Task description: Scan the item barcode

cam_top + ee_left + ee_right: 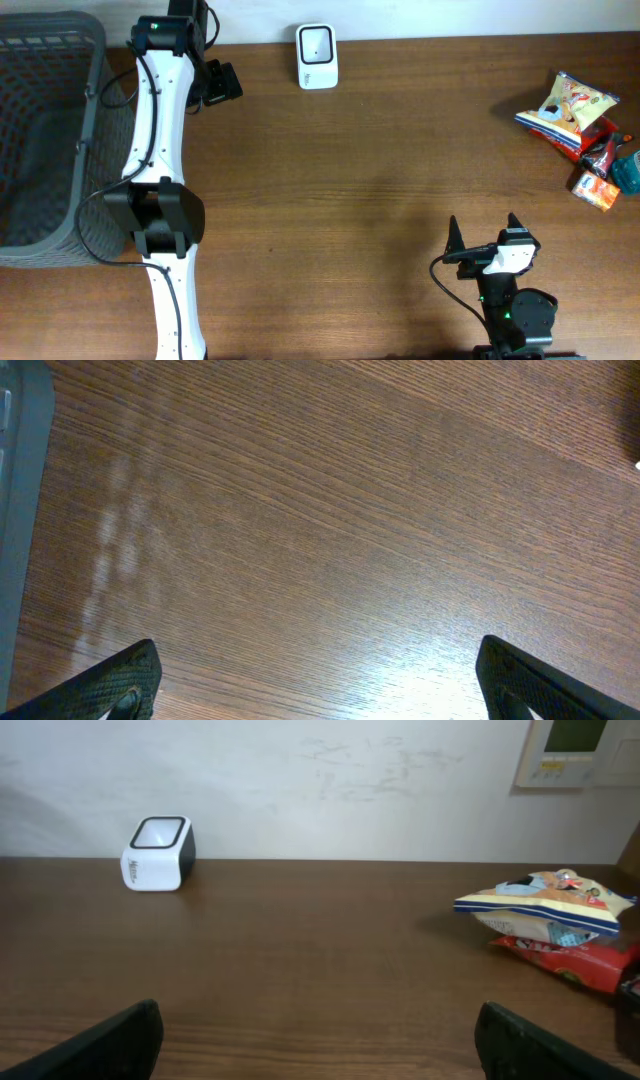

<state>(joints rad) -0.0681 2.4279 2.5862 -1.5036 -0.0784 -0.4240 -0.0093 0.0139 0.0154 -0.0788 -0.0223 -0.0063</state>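
Note:
The white barcode scanner [318, 55] stands at the back edge of the table, its dark window facing up; the right wrist view has the scanner [158, 853] far off to the left. The items lie in a pile at the far right: a yellow, white and blue snack bag [570, 108] [545, 905] on top of a red packet [600, 140] [570, 958]. My left gripper [225, 83] [318, 658] hangs open over bare wood left of the scanner. My right gripper [483, 230] [318, 1020] is open near the front edge, holding nothing.
A grey mesh basket [40, 130] takes up the left end of the table, and its rim [20, 510] shows beside my left gripper. A small orange box [595, 190] and a teal item [628, 170] lie by the pile. The wall runs behind the scanner.

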